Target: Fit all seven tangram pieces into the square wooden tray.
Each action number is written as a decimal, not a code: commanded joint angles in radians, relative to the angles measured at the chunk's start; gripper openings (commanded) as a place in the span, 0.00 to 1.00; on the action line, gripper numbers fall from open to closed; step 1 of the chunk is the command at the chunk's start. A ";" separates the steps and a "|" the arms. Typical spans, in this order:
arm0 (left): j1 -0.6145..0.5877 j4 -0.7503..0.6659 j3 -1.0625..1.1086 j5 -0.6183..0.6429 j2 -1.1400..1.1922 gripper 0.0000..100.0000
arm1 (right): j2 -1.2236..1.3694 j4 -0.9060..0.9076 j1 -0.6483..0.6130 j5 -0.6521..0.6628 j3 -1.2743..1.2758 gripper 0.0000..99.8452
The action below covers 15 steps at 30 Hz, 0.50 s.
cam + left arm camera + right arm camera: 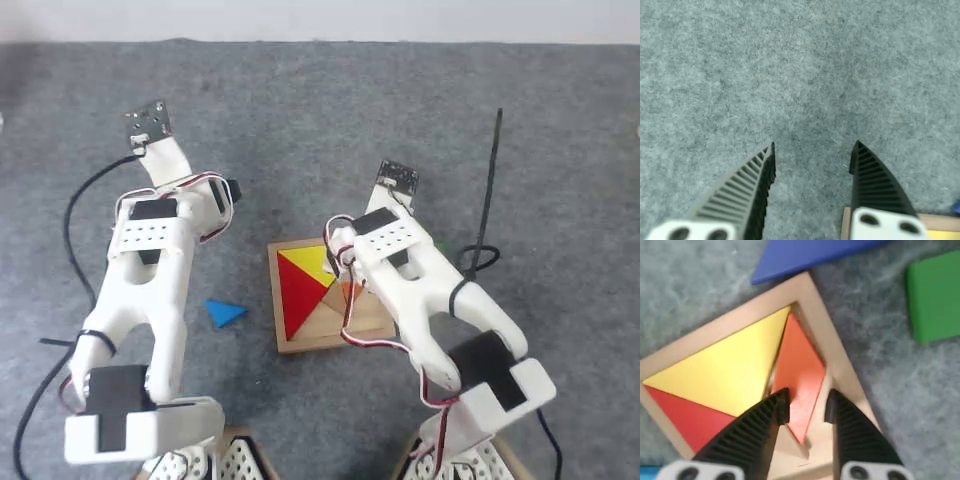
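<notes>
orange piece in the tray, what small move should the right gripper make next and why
Probably stay low and nudge the orange piece snug against the yellow triangle. The right gripper stands open over the orange piece, which already lies in the tray beside the yellow triangle; the green piece waits outside.

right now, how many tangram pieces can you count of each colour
yellow: 1, the yellow triangle in the tray
red: 1, the red triangle in the tray
orange: 1, the orange piece in the tray
green: 1, the green square on the carpet
blue: 2, the large blue piece past the tray's corner and the small blue triangle on the carpet
total: 6
</notes>
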 commanded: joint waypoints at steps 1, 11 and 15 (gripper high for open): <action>-0.009 0.002 -0.022 -0.011 -0.048 0.24 | -0.050 0.008 -0.051 -0.008 -0.021 0.22; -0.008 0.005 -0.021 -0.011 -0.048 0.24 | 0.068 -0.051 0.002 -0.009 -0.023 0.27; -0.008 0.003 -0.021 -0.011 -0.048 0.24 | 0.108 -0.041 0.012 -0.006 -0.037 0.26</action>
